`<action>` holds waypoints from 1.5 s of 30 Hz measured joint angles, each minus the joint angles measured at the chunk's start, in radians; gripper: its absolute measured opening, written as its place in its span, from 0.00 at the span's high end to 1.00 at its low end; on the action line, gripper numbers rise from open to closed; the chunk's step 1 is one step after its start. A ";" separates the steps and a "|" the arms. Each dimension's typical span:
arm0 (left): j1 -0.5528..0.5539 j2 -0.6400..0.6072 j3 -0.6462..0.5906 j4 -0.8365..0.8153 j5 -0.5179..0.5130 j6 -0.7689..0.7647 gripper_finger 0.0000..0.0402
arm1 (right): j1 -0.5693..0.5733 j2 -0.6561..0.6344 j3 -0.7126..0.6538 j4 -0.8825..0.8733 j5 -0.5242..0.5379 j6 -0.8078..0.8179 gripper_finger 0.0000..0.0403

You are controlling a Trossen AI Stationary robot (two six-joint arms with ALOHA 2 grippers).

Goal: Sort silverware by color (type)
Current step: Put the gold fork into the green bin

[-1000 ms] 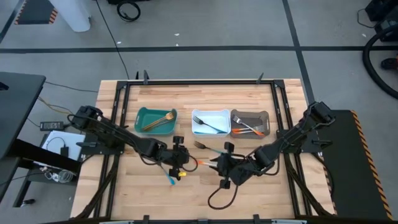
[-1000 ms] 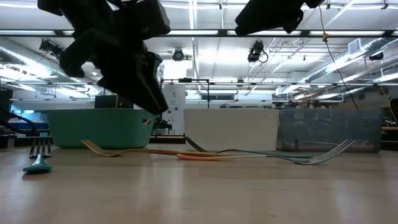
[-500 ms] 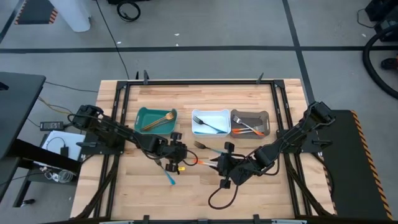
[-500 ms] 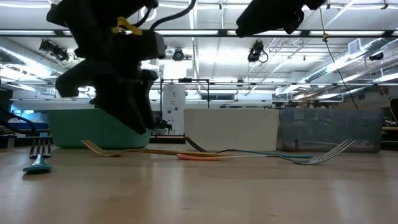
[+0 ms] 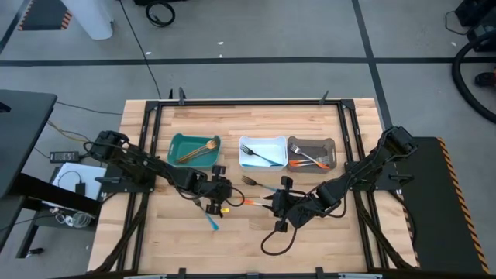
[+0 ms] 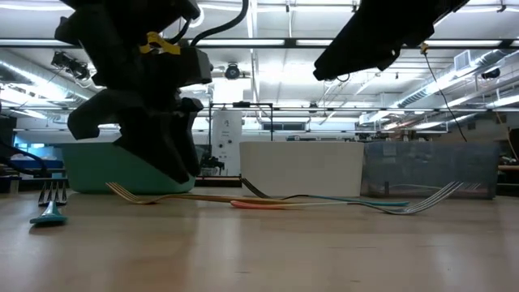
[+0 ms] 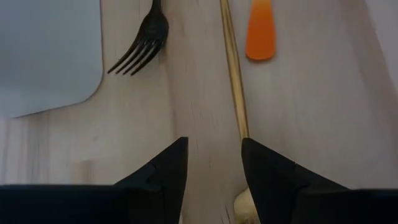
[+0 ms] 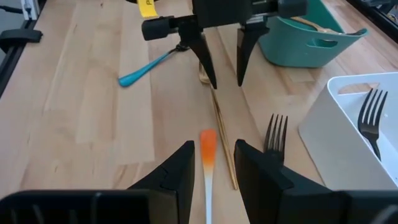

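Note:
Loose silverware lies flat mid-table: a gold utensil (image 7: 234,74), an orange-handled one (image 8: 208,148), a black fork (image 8: 276,133) and, apart from them, a blue-handled one (image 5: 213,223). My left gripper (image 5: 225,194) is open and points down just above the table. Its fingers (image 7: 168,165) stand on either side of the gold utensil's end (image 7: 245,202), not touching it. My right gripper (image 5: 275,203) is open and raised, facing the left one. The orange handle's tip lies ahead between its fingers (image 8: 180,168).
Three bins stand in a row toward the far edge: teal (image 5: 194,149) with a gold piece, white (image 5: 262,152) with a black fork, grey (image 5: 311,153) with orange-handled forks. A black cable loops near the table's near edge (image 5: 275,244). Bare wood lies around the blue utensil.
My left gripper has swung its fingers from slanting to pointing down and has sunk closer to the table over the gold utensil's end. My right arm has dipped slightly. The silverware has stayed where it was.

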 joint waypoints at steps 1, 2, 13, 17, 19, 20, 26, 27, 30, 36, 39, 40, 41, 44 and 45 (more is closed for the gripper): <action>0.000 -0.003 0.000 -0.010 0.000 0.001 0.60 | 0.000 0.000 0.000 0.002 0.000 0.000 0.70; 0.002 -0.005 0.000 -0.014 0.000 0.001 0.60 | 0.000 0.000 0.000 0.003 -0.001 -0.001 0.70; 0.085 -0.030 0.003 -0.033 0.222 -0.148 0.60 | 0.000 0.000 0.000 0.013 -0.006 -0.012 0.70; 0.108 -0.030 0.003 -0.031 0.242 -0.236 0.60 | 0.000 0.000 0.000 0.016 -0.006 -0.023 0.70; 0.112 -0.030 0.003 -0.029 0.243 -0.273 0.60 | 0.000 0.000 0.000 0.021 -0.006 -0.027 0.70; 0.112 -0.030 0.003 -0.029 0.245 -0.278 0.60 | 0.000 0.000 0.000 0.022 -0.006 -0.029 0.70; 0.112 -0.030 0.003 -0.022 0.259 -0.291 0.60 | -0.002 0.000 0.000 0.022 -0.006 -0.030 0.70; 0.112 -0.030 0.003 -0.018 0.259 -0.290 0.60 | -0.004 0.000 0.000 0.022 -0.006 -0.030 0.70; 0.112 -0.030 0.003 -0.004 0.259 -0.288 0.60 | -0.006 0.000 0.000 0.022 -0.006 -0.030 0.70; 0.112 -0.030 0.003 0.030 0.259 -0.285 0.60 | -0.006 0.000 0.000 0.022 -0.006 -0.029 0.70; 0.110 -0.027 0.003 0.040 0.258 -0.285 0.60 | -0.005 0.000 0.000 0.022 -0.006 -0.030 0.70; 0.110 -0.018 0.004 0.046 0.257 -0.286 0.60 | -0.005 0.000 0.000 0.022 -0.006 -0.030 0.70; 0.110 -0.015 0.005 0.042 0.257 -0.287 0.60 | -0.006 0.000 0.000 0.022 -0.006 -0.029 0.70; 0.105 0.007 0.004 0.043 0.256 -0.296 0.60 | -0.006 0.000 0.001 0.021 -0.006 -0.030 0.70; 0.104 0.008 0.001 0.029 0.253 -0.296 0.60 | -0.005 0.001 0.001 0.022 -0.006 -0.030 0.70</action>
